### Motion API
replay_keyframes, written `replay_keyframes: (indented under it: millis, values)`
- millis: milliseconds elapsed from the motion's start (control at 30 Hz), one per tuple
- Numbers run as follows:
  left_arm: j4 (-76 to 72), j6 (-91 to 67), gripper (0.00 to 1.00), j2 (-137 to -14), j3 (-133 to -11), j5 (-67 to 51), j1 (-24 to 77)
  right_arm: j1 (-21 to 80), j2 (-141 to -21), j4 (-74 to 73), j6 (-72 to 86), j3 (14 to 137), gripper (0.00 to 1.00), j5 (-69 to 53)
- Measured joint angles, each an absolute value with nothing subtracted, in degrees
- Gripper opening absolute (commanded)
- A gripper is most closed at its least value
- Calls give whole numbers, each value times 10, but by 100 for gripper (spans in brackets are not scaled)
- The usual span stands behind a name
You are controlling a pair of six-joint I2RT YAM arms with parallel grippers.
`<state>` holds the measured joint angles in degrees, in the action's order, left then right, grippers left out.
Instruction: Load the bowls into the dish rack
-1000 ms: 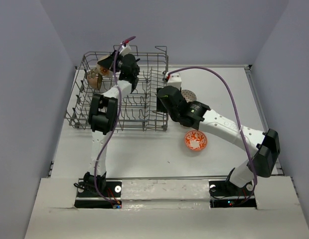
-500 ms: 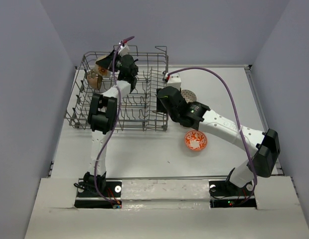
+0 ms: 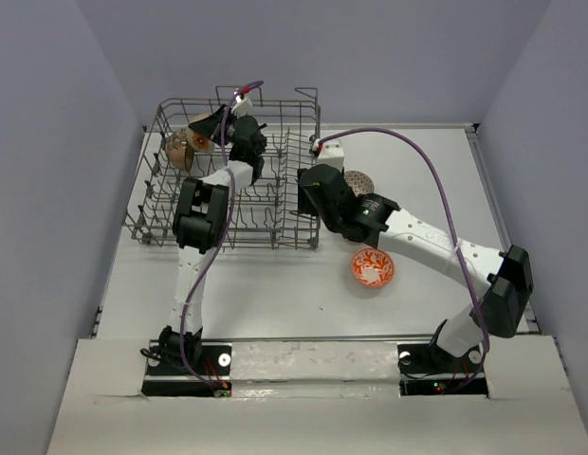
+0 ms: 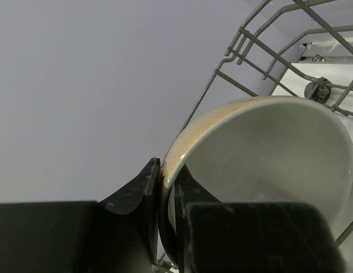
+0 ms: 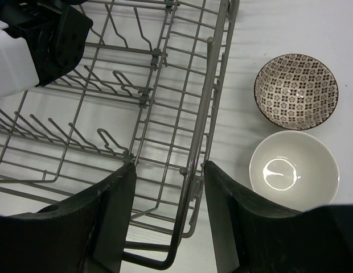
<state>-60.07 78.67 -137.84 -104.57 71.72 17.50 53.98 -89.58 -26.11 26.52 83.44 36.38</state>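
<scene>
1. Currently the left gripper (image 4: 165, 181) is clamped on the rim of the brown bowl (image 4: 262, 153), one finger outside and one inside. The bowl is held tilted above the far-left corner of the dish rack (image 3: 150, 207), close to its far wall and not yet seated.
2. The right gripper (image 5: 168, 199) has its jaws apart and empty, hovering over the rack's right side wire.
3. On the bench (image 3: 275, 294), right of the rack: patterned bowl (image 5: 296, 91), white bowl (image 5: 294, 168), orange-red bowl (image 3: 372, 268). One more bowl (image 3: 177, 149) already sits in the rack's far-left corner (colour hard to tell).
4. Risks:
   - A rim-only pinch is thin, so the bowl may pivot or slip on any knock.
   - It could clip the far wall wires or land on the bowl already there.
   - The right gripper sits near the side wire, and a careless move could snag and shift the rack.
5. Versus a second ago: the held bowl has moved a little lower. The right arm and bench bowls are unchanged.
</scene>
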Motion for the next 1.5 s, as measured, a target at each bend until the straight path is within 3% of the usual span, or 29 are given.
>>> replay_keyframes:
  millis: [1500]
  values:
    - [-645,862,0,-1383,-1037,690,168,540,-896,-254,248,834,57,337]
